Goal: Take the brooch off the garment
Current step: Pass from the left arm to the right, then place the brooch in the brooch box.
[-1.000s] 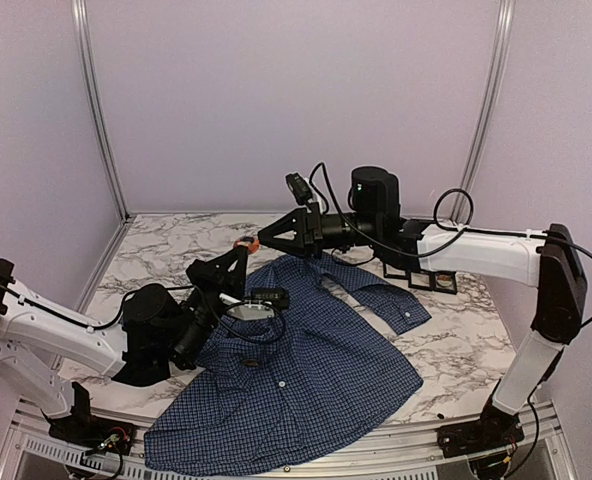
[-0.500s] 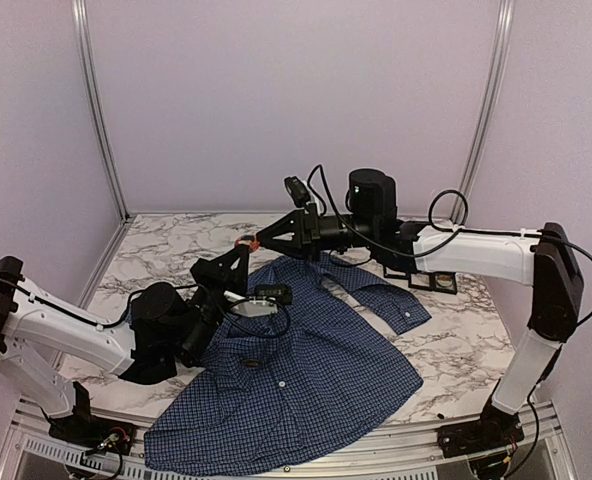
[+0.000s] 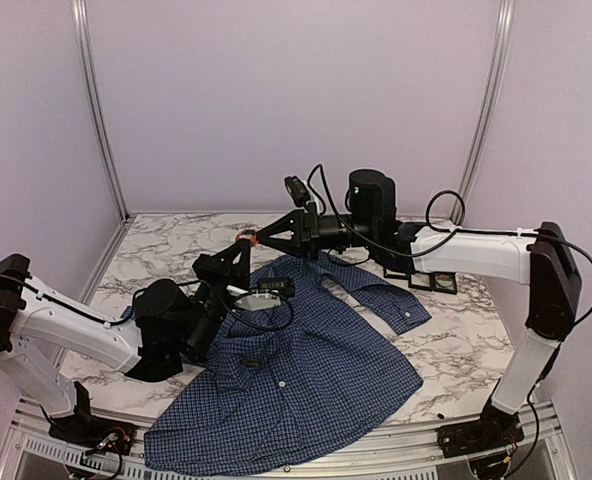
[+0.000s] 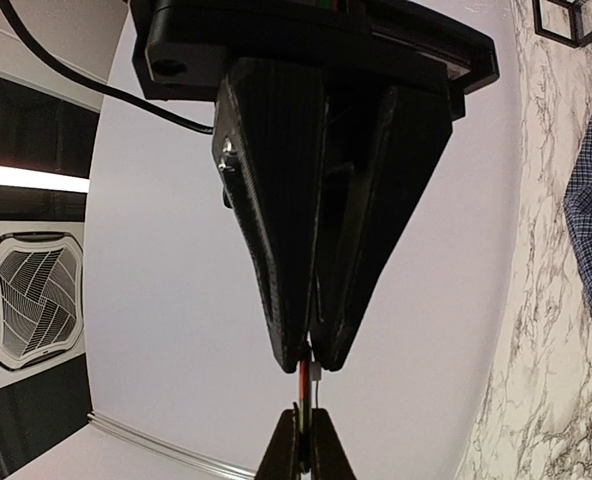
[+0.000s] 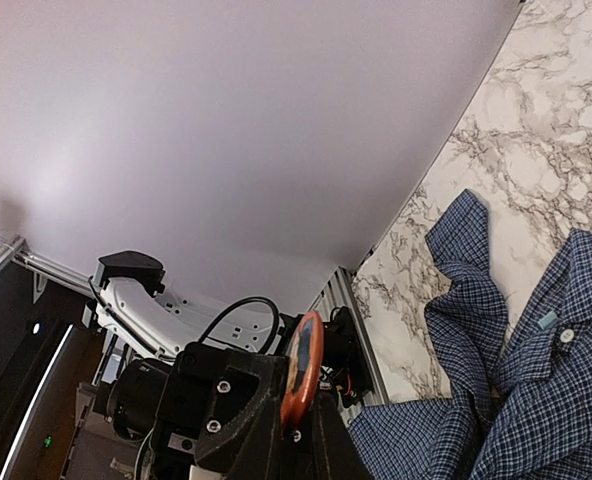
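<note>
both arms have edged together: the right gripper (image 3: pixel 259 238) has narrowed its jaws onto the orange brooch (image 3: pixel 244 240), which the left gripper (image 3: pixel 240 250) keeps pinched, aloft above the far-left edge of the garment (image 3: pixel 306 380). the brooch is off the cloth — a handover appears underway.

A small round orange brooch (image 3: pixel 244 241) hangs raised in the air, just beyond the collar of a dark blue checked shirt (image 3: pixel 306 370), which lies spread flat and rumpled, buttons showing.
</note>
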You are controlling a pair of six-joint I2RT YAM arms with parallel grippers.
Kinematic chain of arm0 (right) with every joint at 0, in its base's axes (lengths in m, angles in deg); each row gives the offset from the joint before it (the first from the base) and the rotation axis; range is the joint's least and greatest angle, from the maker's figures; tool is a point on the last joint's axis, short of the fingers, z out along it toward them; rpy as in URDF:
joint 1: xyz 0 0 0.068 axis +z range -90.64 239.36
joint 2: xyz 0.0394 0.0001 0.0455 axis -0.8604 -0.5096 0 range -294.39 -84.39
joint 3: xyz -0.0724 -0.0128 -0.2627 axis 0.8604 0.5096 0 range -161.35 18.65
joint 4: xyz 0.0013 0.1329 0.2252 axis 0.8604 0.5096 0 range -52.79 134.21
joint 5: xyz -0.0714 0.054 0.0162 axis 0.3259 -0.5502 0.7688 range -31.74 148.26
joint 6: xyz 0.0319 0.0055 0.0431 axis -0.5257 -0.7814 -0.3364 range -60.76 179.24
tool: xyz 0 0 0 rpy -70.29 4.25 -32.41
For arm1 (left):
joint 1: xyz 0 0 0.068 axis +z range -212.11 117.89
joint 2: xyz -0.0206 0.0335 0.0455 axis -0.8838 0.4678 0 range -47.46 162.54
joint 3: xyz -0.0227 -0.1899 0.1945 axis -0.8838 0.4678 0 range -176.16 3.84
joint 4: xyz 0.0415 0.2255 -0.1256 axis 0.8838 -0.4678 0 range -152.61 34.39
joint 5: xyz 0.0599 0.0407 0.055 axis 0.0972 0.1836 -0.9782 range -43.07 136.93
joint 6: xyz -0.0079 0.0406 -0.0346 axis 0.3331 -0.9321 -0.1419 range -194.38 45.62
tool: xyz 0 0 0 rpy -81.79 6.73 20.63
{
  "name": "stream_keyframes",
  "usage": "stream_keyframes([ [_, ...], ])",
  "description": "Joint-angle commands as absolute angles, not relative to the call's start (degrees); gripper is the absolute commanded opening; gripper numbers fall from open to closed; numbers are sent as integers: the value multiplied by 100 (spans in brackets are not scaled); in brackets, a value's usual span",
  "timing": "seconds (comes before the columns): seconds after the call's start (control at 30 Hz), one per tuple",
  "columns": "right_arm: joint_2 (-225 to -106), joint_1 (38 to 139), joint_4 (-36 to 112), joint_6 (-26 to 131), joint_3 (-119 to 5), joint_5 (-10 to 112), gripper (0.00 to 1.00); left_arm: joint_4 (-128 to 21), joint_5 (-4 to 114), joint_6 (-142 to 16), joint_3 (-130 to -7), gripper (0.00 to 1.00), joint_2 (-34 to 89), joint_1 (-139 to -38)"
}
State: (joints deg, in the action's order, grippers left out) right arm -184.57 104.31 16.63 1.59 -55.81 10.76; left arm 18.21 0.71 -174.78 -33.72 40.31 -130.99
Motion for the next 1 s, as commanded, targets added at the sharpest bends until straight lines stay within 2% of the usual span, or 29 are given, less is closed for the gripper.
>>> stream_keyframes([
  [0.0,-18537,10433,1394,15,-5767,951,6,2103,16,-17518,-3508,0,4181,-13058],
  [0.13,-18546,10429,1303,-80,-5709,953,0,2171,-16,-17515,-3495,1,4200,-13063],
  [0.27,-18529,10432,1175,-190,-5647,978,0,2202,-18,-17471,-3456,6,4207,-13062],
  [0.6,-18493,10423,962,-309,-5503,1155,0,2109,-226,-17200,-3382,39,4099,-13075],
  [0.73,-18476,10419,952,-276,-5457,1266,0,1515,-376,-16705,-3375,52,3840,-13097],
  [0.83,-18476,10419,930,-240,-5411,1368,0,1046,-479,-16263,-3363,65,3632,-13139],
  [0.97,-18501,10419,905,-180,-5360,1484,0,550,-633,-15667,-3326,74,3381,-13233],
])
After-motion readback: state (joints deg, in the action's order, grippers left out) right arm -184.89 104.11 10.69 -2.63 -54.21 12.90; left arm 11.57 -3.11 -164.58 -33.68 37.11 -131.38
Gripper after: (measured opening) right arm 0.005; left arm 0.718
